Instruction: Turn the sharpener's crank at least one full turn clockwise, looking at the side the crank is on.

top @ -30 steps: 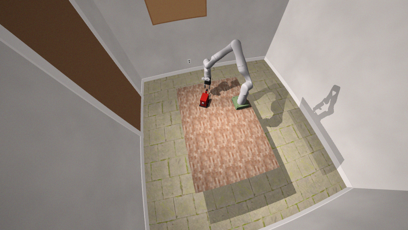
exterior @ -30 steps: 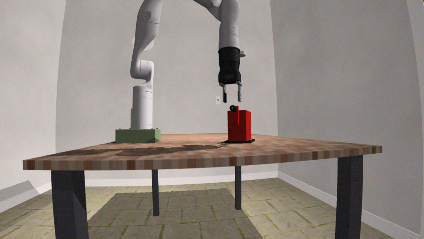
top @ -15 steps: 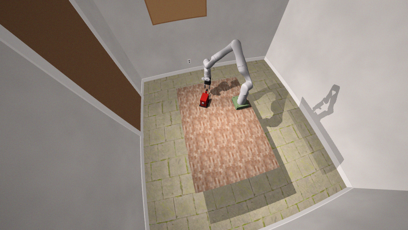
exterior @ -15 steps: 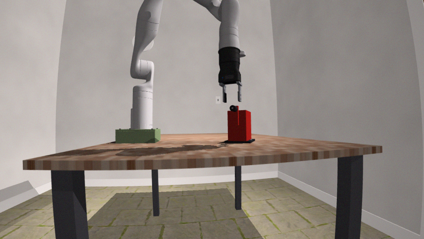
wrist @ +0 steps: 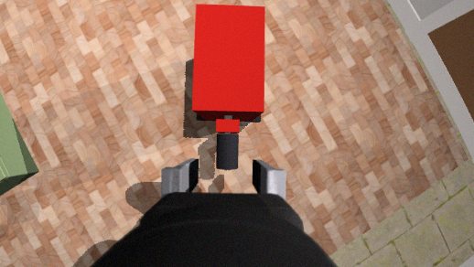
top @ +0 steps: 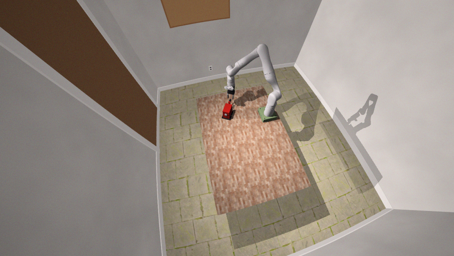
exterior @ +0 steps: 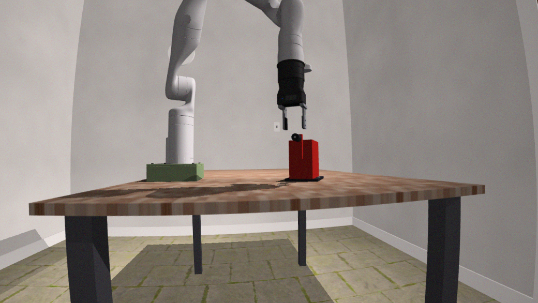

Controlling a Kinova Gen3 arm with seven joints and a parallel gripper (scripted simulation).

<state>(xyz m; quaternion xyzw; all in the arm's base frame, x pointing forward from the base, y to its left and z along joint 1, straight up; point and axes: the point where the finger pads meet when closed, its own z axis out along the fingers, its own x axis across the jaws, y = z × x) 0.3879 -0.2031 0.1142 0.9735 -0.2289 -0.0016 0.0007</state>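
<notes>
A red box-shaped sharpener (top: 227, 110) (exterior: 303, 159) (wrist: 228, 58) stands on a dark base plate on the wooden table (exterior: 369, 190). Its red crank arm points up, with a dark cylindrical handle (exterior: 296, 136) (wrist: 227, 150) at the top near the sharpener's upper edge. My gripper (top: 230, 95) (exterior: 294, 125) (wrist: 225, 171) is open and empty. It points straight down and hangs a short way above the handle. In the wrist view the handle lies between the two fingers, below them.
The arm's green base block (top: 266, 115) (exterior: 175, 171) (wrist: 11, 151) sits on the table to one side of the sharpener. The table edge and tiled floor (wrist: 412, 233) lie to the other side.
</notes>
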